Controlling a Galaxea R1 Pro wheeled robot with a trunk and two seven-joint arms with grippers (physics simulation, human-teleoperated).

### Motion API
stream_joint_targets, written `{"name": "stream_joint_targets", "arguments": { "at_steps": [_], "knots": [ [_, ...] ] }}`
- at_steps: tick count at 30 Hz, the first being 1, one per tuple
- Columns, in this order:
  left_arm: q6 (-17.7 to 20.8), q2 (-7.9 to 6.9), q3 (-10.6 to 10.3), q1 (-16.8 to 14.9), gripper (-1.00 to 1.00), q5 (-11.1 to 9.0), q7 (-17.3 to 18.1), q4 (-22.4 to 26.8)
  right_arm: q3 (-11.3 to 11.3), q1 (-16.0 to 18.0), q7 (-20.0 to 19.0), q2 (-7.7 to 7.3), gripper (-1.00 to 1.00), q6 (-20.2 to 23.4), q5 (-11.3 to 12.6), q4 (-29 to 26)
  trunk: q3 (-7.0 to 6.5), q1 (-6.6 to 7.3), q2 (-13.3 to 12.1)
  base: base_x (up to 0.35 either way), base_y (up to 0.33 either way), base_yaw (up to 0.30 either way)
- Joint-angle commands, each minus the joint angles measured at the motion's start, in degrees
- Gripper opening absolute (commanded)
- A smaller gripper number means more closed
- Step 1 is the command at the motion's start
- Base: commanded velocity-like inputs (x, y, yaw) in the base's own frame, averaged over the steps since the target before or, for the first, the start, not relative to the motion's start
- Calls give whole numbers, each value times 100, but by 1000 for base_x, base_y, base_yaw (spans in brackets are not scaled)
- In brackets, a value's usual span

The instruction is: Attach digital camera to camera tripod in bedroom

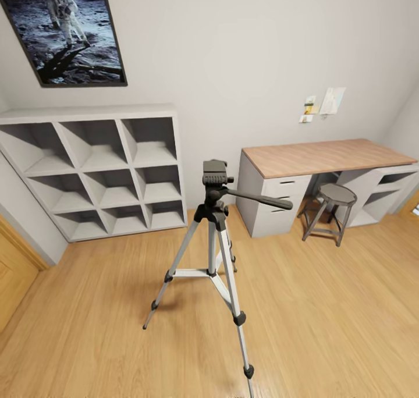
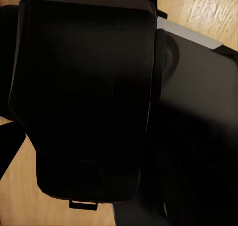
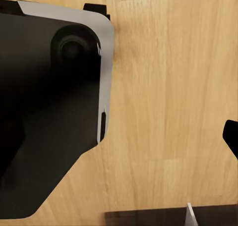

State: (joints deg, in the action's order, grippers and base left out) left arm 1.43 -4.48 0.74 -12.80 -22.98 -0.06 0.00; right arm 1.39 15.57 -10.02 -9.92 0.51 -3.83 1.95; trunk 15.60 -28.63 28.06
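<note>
We are looking down into the bedroom (image 1: 326, 305). At 10 o'clock in the head view an astronaut poster (image 1: 67, 28) is hanging on the pale wall; below it, at 9 o'clock, white cube shelves (image 1: 99, 171) are standing on the wood plank floor (image 1: 87, 328).

At centre the camera tripod (image 1: 212, 241) is standing upright, well apart from the shelves. Its three silver telescopic legs are spreading from a black collar, with black joints and feet; the nearest leg is running toward 6 o'clock. The black head on top is carrying a long black pan handle (image 1: 259, 199) pointing toward 3 o'clock.

At 3 o'clock a wood-topped desk (image 1: 326, 156) is sitting against the wall, a round grey stool (image 1: 331, 209) just in front of it and paper notes (image 1: 323, 104) pinned above.

The wrist views are showing what the head view is not: dark robot body panels close over the plank floor. We cannot tell how either gripper's jaws are standing.
</note>
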Motion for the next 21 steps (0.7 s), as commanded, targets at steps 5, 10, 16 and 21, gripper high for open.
{"name": "stream_joint_targets", "arguments": {
  "at_steps": [5,10,16,21],
  "knots": [
    [15,0,5,-4,-100,-13,-3,0,10,7,-20,-13,100,14,-39,8,18,-2,8,0,0,0],
    [15,0,5,-4,-100,-13,-3,0,17,7,-32,4,100,18,-46,2,19,-2,8,0,0,0],
    [15,0,5,-4,-100,-8,-3,0,19,7,-34,16,100,40,-48,-1,20,-2,8,0,0,0],
    [15,5,0,-4,-100,-5,-1,0,34,7,3,30,100,83,-83,-12,20,-2,8,0,0,0]
  ]
}}
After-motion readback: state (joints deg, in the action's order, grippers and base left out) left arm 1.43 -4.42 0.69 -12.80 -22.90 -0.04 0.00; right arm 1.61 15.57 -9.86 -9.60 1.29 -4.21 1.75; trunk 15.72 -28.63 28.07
